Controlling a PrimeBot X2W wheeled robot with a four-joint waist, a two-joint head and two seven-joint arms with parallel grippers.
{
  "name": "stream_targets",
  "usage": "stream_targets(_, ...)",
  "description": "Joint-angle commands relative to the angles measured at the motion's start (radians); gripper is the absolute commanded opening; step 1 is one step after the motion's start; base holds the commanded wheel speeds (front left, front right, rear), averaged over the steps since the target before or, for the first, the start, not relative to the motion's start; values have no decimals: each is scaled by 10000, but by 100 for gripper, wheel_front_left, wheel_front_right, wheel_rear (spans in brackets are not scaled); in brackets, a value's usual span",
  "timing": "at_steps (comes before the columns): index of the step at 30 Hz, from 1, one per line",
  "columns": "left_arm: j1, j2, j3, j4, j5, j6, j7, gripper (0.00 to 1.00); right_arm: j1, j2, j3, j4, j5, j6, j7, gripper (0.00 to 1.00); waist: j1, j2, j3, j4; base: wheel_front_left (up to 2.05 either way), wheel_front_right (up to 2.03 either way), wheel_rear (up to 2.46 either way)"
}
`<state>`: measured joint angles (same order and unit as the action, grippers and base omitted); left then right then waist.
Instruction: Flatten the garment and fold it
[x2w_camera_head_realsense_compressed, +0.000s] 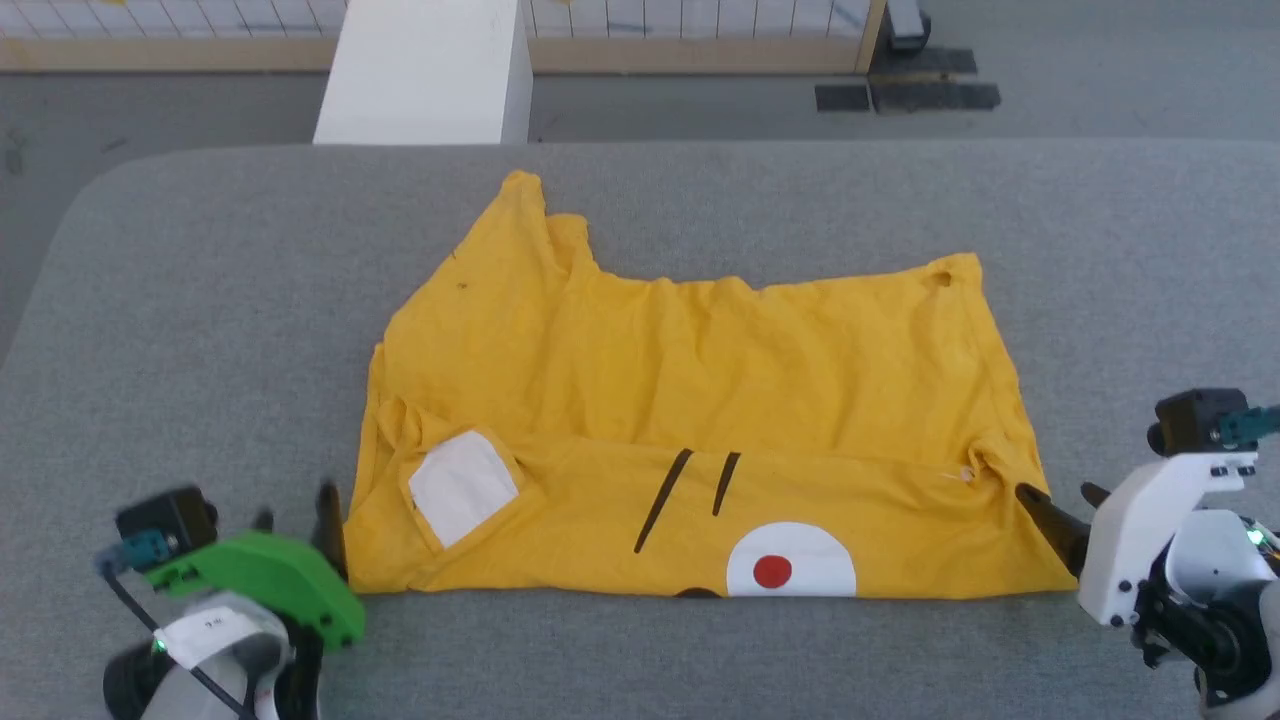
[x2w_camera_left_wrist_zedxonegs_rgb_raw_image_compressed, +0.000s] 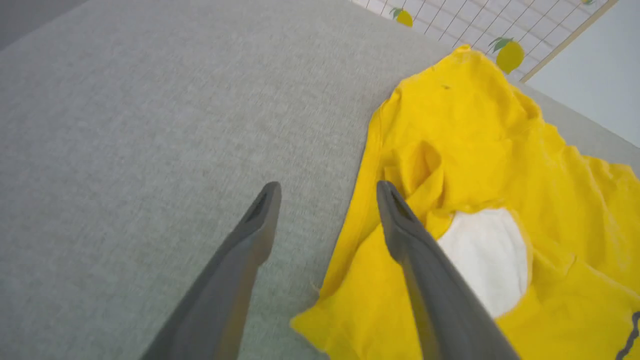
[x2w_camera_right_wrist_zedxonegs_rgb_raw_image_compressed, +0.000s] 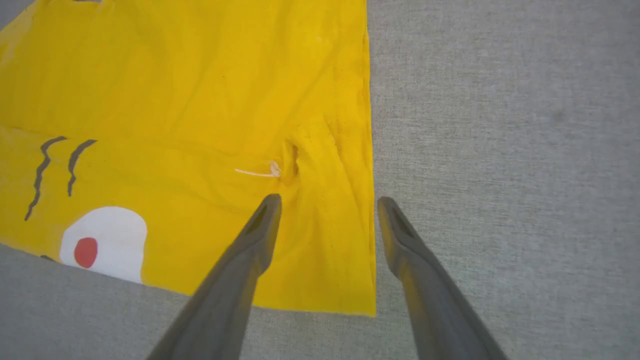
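Note:
The garment (x2w_camera_head_realsense_compressed: 690, 400) is a mustard-yellow T-shirt lying on the grey table (x2w_camera_head_realsense_compressed: 200, 300). Its near strip is folded over and shows black whisker lines, a white patch with a red dot (x2w_camera_head_realsense_compressed: 772, 571) and a white sleeve patch (x2w_camera_head_realsense_compressed: 462, 486). My left gripper (x2w_camera_head_realsense_compressed: 295, 510) stands open at the shirt's near left corner. In the left wrist view the left gripper (x2w_camera_left_wrist_zedxonegs_rgb_raw_image_compressed: 328, 187) holds nothing and one finger (x2w_camera_left_wrist_zedxonegs_rgb_raw_image_compressed: 415, 240) hangs over the cloth's edge (x2w_camera_left_wrist_zedxonegs_rgb_raw_image_compressed: 360, 210). My right gripper (x2w_camera_head_realsense_compressed: 1058, 492) is open at the near right corner. There the right gripper (x2w_camera_right_wrist_zedxonegs_rgb_raw_image_compressed: 328, 201) straddles the garment's side edge (x2w_camera_right_wrist_zedxonegs_rgb_raw_image_compressed: 371, 235).
A white block (x2w_camera_head_realsense_compressed: 425, 70) stands on the floor just beyond the table's far edge. Behind it runs a gridded fence (x2w_camera_head_realsense_compressed: 700, 20), with dark mats (x2w_camera_head_realsense_compressed: 905, 95) on the floor. Bare grey tabletop surrounds the shirt on all sides.

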<state>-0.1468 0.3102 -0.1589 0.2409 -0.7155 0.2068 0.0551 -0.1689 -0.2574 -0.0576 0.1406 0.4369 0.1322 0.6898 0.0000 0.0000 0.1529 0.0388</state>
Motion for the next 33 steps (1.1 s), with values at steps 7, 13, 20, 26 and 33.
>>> stream_targets(7, 1073, 913, -765, -1386, 42, 842, 2901, 100, 683, 262, -354, -854, -408, -15, 329, 100, 0, 0, -389, -184, 0, 0, 0)
stream_targets(13, 702, 1216, -1313, -1285, -49, 636, 4224, 100, 781, 385, -503, -1164, -489, -15, 484, 100, 0, 0, -83, -306, 0, 0, 0)
stream_targets(20, 241, 969, -1478, -91, -317, 647, 4789, 41, 727, 411, -461, -1446, -538, -15, 555, 100, 0, 0, 178, -569, 0, 0, 0)
stream_targets(26, 422, 718, -1178, -73, -594, 328, 3947, 0, 1055, 274, -505, -1726, -840, -15, 863, 100, 0, 0, 146, -533, 0, 0, 0)
stream_targets(33, 971, 727, -577, -1422, -580, 547, 2829, 0, 1133, 288, -357, -1939, -1858, -15, 2280, 100, 0, 0, 204, -362, 0, 0, 0)
